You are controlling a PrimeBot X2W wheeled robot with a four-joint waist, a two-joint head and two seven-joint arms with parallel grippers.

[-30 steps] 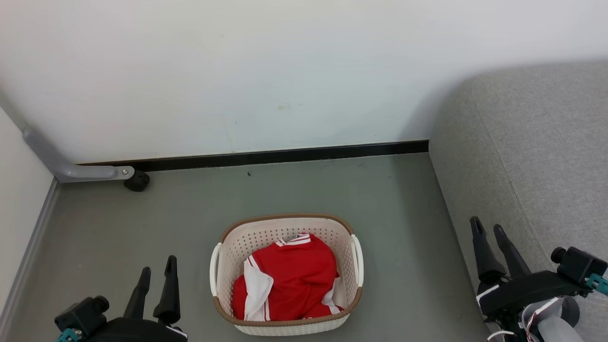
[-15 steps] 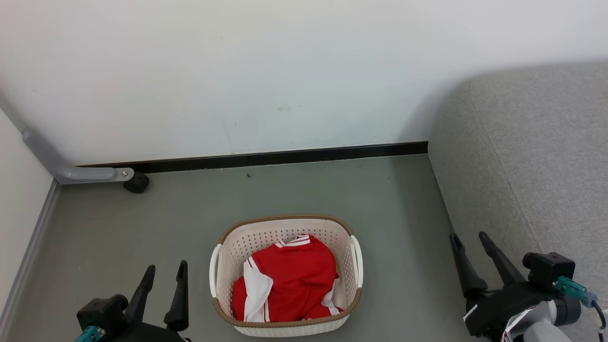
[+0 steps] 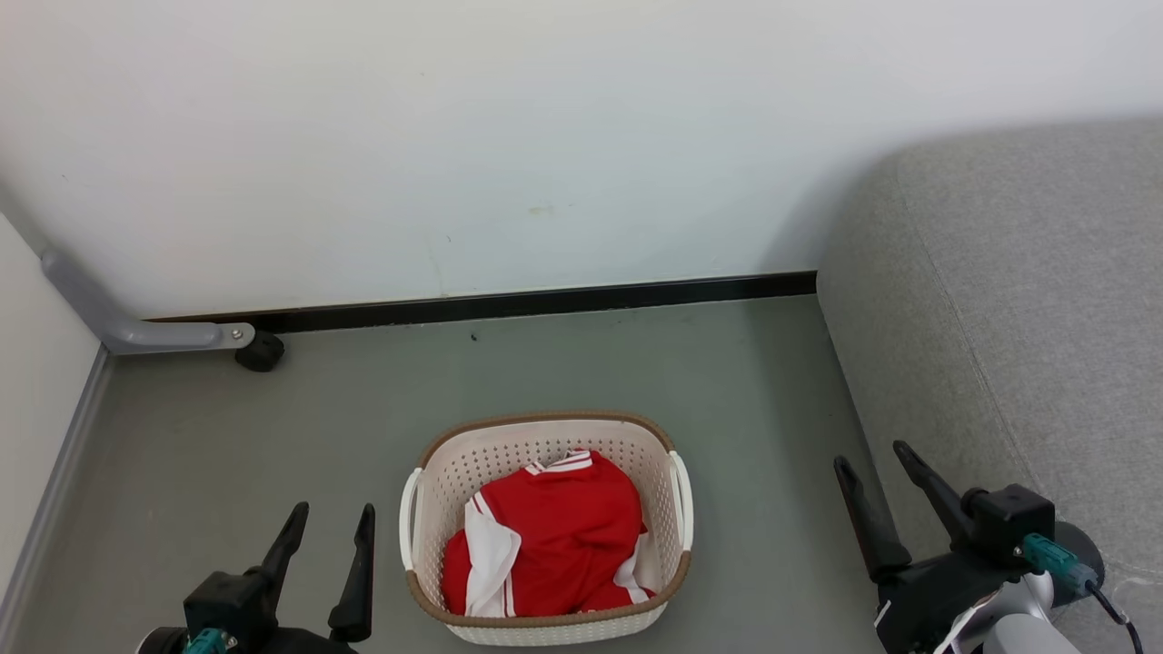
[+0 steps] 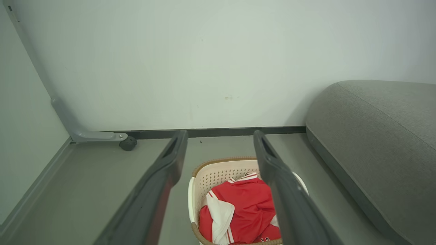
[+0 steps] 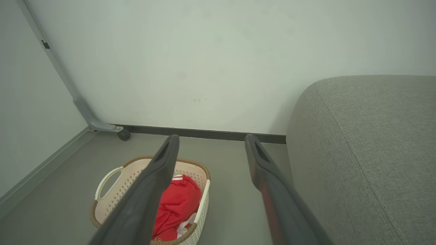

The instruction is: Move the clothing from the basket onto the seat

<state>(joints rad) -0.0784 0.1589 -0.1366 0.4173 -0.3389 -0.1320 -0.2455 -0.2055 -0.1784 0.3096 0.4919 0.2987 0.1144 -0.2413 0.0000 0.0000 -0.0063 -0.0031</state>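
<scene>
Red clothing (image 3: 554,536) lies bunched inside the basket (image 3: 545,425). Left gripper (image 3: 332,510), left of the basket, and right gripper (image 3: 870,456), right of it, stand spread and empty. The seat (image 3: 1027,300) lies farther right.

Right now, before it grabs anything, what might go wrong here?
The red and white garments lie bunched in the cream perforated plastic basket; a pinch might lift only part of the pile, or drag the basket along. The large grey fabric seat stands off to the right, so hanging cloth could trail on the floor.
</scene>
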